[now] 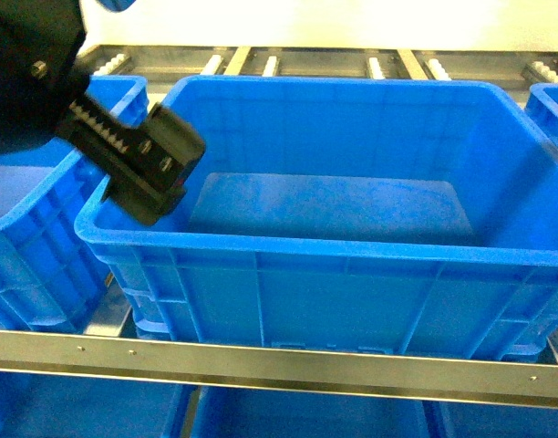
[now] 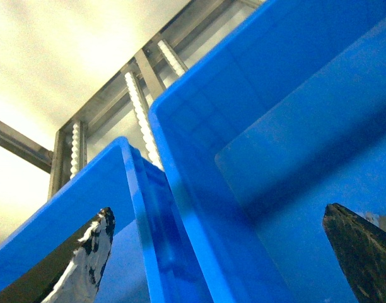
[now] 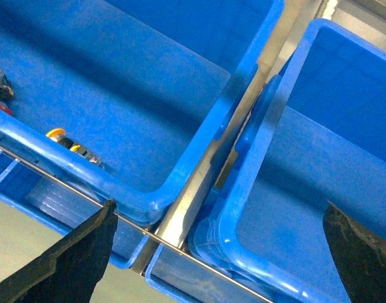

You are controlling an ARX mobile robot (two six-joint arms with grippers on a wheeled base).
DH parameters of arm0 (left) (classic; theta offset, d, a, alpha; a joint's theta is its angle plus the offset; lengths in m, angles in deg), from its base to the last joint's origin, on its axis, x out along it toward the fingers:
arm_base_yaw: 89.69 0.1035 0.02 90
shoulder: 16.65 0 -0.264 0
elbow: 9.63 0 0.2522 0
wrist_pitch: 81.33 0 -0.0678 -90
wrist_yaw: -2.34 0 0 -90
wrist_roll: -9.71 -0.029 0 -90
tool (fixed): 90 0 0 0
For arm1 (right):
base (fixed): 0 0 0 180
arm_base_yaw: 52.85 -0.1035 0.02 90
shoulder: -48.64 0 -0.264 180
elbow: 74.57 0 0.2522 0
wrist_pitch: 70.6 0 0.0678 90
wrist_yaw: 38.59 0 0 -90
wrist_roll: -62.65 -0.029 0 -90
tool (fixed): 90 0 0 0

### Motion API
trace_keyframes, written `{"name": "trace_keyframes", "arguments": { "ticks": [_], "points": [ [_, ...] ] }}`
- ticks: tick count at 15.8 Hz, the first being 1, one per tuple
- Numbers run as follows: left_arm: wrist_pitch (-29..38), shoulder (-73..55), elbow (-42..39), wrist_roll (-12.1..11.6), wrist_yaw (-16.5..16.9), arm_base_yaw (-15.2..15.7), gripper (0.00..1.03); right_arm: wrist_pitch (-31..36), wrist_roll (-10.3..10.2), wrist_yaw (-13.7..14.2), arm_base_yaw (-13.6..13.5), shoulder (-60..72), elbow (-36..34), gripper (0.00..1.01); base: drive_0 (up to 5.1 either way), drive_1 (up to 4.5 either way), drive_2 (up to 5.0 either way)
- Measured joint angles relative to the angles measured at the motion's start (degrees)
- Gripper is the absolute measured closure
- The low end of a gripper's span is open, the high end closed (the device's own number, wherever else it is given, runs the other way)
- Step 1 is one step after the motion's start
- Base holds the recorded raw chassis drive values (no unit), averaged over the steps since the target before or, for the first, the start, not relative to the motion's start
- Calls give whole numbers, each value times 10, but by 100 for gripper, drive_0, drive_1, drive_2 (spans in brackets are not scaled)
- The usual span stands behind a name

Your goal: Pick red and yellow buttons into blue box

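The big blue box (image 1: pixel 352 274) is sitting in the middle of a metal shelf (image 1: pixel 279 360), with other blue boxes beside it on both sides. The left gripper (image 1: pixel 149 182) is hanging over the near left corner of the blue box, right by the rim. In the left wrist view its two jaws are standing far apart with nothing between them, one over the blue box and one over the neighbor box (image 2: pixel 67 252). The right gripper (image 3: pixel 218 252) is not showing in the head view; in its own wrist view its jaws are also spread wide and are holding nothing. That view is showing the yellow button (image 3: pixel 56 134) lying by the near wall inside the blue box, and a bit of the red button (image 3: pixel 0 105) at the picture's left edge. The red one is mostly cut off, so I am only fairly sure of it. Both buttons are looking like they are in the box already, so the job is probably almost done. A good next move is lifting the left gripper straight up, so it is not bumping the rim.
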Motion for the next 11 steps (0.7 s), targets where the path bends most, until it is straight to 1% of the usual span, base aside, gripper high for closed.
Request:
{"name": "trace_keyframes", "arguments": {
  "ticks": [1, 2, 3, 4, 5, 6, 7, 8, 9, 11],
  "points": [
    [2, 33, -38, -9, -2, -4, 5, 0, 0, 0, 0, 0, 0, 3, 0, 0, 0],
    [-6, 71, -71, -10, -4, -6, 5, 0, 0, 0, 0, 0, 0, 3, 0, 0, 0],
    [3, 114, -98, -16, -15, -8, 5, 0, 0, 0, 0, 0, 0, 3, 0, 0, 0],
    [-14, 158, -116, -14, -26, -12, 5, 0, 0, 0, 0, 0, 0, 3, 0, 0, 0],
    [-37, 205, -141, -4, -37, -15, 5, 0, 0, 0, 0, 0, 0, 3, 0, 0, 0],
    [-73, 245, -168, 9, -59, -22, 5, 0, 0, 0, 0, 0, 0, 3, 0, 0, 0],
    [-103, 277, -192, 31, -71, -21, 5, 0, 0, 0, 0, 0, 0, 3, 0, 0, 0],
    [-107, 292, -202, 57, -72, -14, 5, 0, 0, 0, 0, 0, 0, 3, 0, 0, 0],
    [-101, 293, -201, 71, -75, -11, 5, 0, 0, 0, 0, 0, 0, 3, 0, 0, 0],
    [-103, 293, -201, 78, -75, -11, 5, 0, 0, 0, 0, 0, 0, 3, 0, 0, 0]
  ]
}}
